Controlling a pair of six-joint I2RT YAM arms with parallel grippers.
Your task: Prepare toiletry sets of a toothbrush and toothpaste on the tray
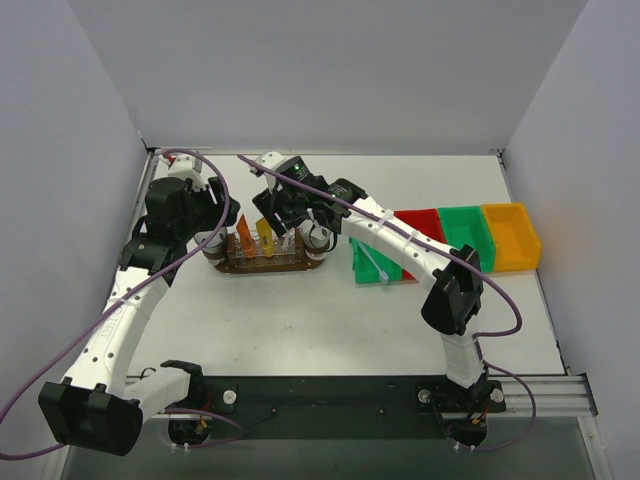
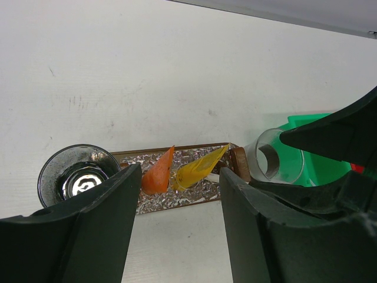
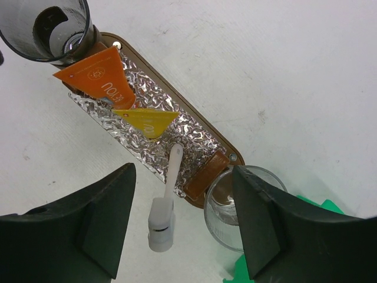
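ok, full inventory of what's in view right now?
tray: 1, dark brown, mid-table
orange toothpaste tube: 1, orange, on tray
yellow toothpaste tube: 1, yellow, on tray
toothbrush: 1, white, at tray edge
second toothbrush: 1, white, in nearer green bin
cups: 2, clear, at tray's two ends
bins: 4, two green, red, yellow, right of tray
left tool: 1, black, open, over tray
right tool: 1, black, open, over toothbrush

Top cam's mounted high at the near side, looking down over the whole table (image 1: 300, 320). Both wrist cams hover close over the tray (image 3: 227, 147), which all three views share.
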